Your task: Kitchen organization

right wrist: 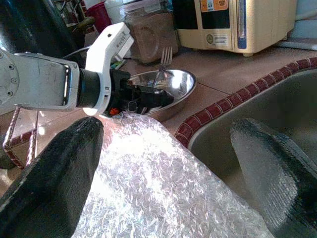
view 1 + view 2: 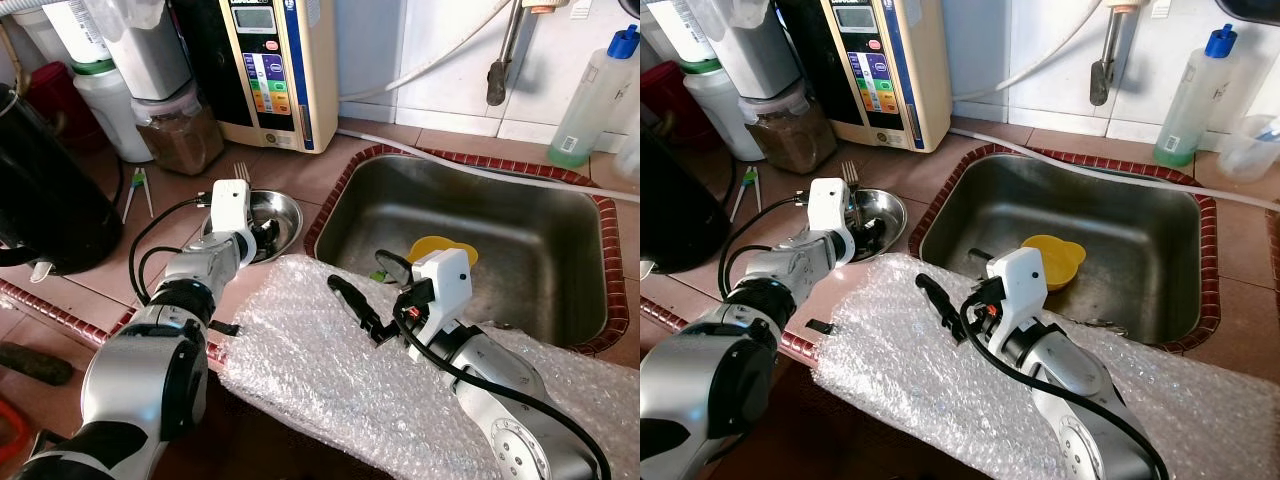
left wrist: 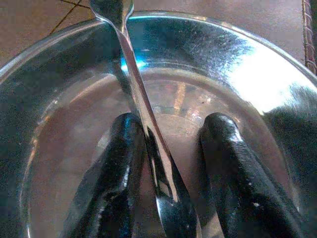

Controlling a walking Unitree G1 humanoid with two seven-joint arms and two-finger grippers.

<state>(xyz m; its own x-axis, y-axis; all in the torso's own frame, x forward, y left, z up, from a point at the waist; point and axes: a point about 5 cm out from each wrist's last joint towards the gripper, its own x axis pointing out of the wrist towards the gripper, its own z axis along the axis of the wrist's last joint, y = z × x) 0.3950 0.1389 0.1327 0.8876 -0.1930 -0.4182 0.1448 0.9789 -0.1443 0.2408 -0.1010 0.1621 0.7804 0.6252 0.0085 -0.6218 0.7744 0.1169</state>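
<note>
step: fork pickup | left gripper [image 3: 168,163] open astride fork [image 3: 148,134] in bowl [image 2: 285,215], nothing held | next: close, lift | right gripper [image 1: 168,163] open, empty

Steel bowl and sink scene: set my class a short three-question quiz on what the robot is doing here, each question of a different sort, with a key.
1. True or false: the left gripper has its jaws inside the steel bowl, one on each side of the fork.
2. Multiple choice: the yellow dish lies (A) on the bubble wrap, (B) inside the sink, (C) in the steel bowl.
3. Fill in: the right gripper hovers with open jaws over the ______ draped on the sink's near edge.

Key: 1 true. 2 B, on the bottom of the sink. 3 bubble wrap.
</note>
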